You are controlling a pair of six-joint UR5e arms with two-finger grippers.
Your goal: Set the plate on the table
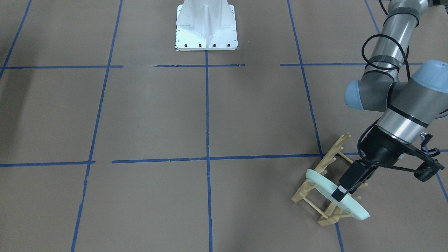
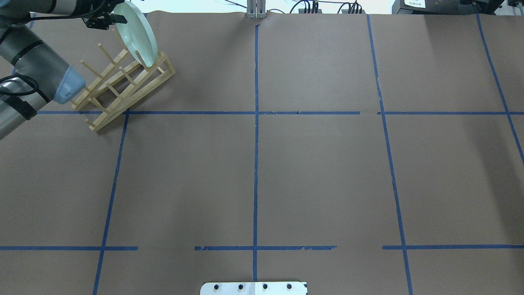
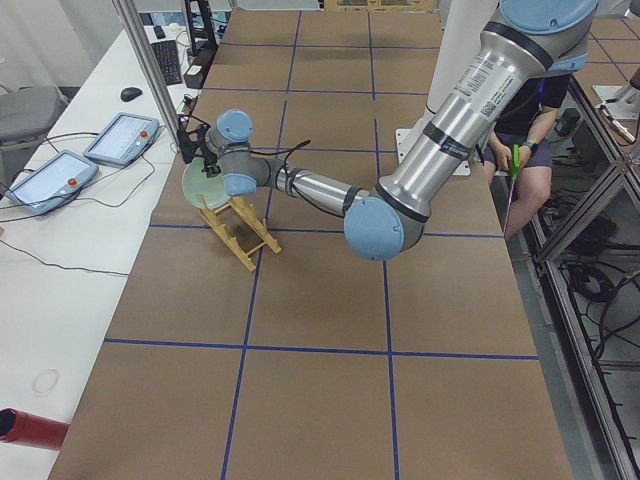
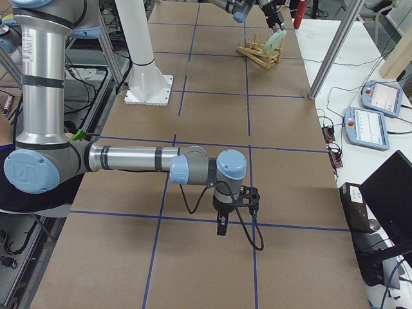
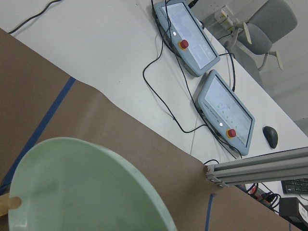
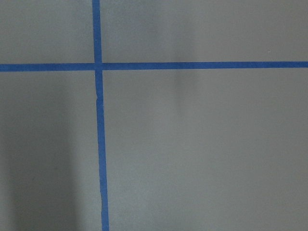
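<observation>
A light wooden peg rack point(image 2: 139, 97) and the round pale mint-green plate point(image 2: 137, 35) leaning in it crowd the far left corner of the brown paper-covered worktop point(image 2: 319, 176). A white metal robot base point(image 1: 206, 26) blocks the near edge, with open passage between.

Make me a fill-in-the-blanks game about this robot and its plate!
The mint-green plate stands on edge in the wooden ____.
The fingers of the ____ gripper straddle the plate's rim.
The table has a grid of ____ tape.
Missing words: rack; left; blue.
</observation>
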